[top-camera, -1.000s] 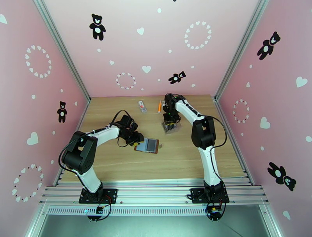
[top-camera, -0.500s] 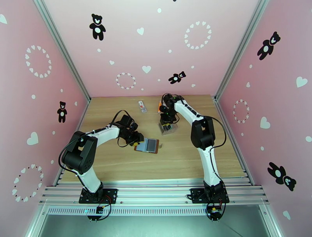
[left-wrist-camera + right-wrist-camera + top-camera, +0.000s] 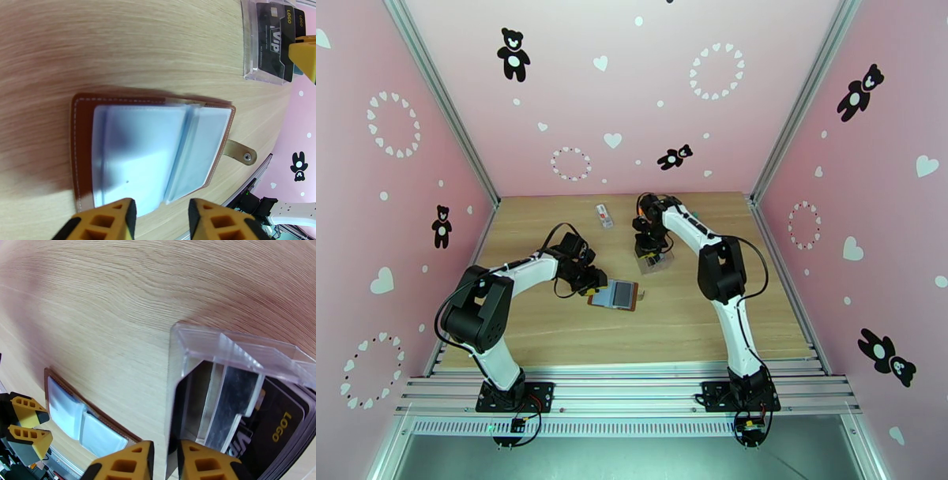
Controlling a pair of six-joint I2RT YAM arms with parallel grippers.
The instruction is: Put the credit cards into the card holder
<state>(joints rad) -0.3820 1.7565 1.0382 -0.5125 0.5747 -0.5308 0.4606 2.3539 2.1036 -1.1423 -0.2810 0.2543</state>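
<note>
Two arms at work, no card in the card holder yet.
Nearest, the card holder (image 3: 615, 295) lies open on the table (image 3: 671, 331), grey-blue pockets up. The left gripper (image 3: 162, 207) sits at its edge, fingers moderately apart and clamping nothing visible. Farther back, the credit cards (image 3: 276, 429) sit stacked in a clear case (image 3: 237, 350). The right gripper (image 3: 164, 455) has narrow fingers at the case's corner wall; whether they pinch a card I cannot tell. The fetching step seems in hand: next, draw one card free and carry it edge-first to a pocket.
</note>
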